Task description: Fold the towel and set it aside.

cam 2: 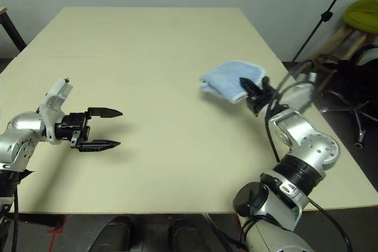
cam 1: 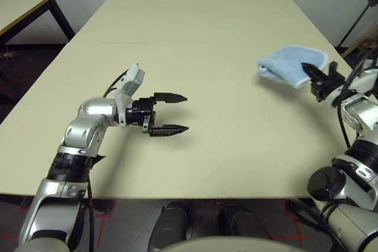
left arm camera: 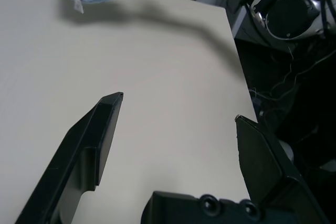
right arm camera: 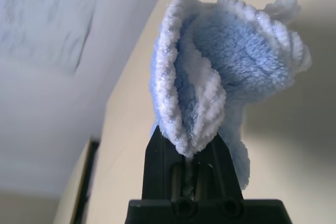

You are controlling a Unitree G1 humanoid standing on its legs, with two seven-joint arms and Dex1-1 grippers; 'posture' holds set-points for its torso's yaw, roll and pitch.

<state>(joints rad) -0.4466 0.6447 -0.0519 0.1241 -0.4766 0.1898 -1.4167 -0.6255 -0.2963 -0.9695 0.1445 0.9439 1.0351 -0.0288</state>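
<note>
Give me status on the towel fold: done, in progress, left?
Done: the towel looks folded into a layered bundle. In hand: the right gripper has its jaws shut on it, holding it above the table near the right edge. The left gripper is open, holding nothing. Left: set it down and release.

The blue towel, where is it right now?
The towel hangs bunched in the right gripper, lifted above the table near its right edge, far from the open left gripper.

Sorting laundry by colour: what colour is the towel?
Light blue with white edging, clearest in the right wrist view: towel.
</note>
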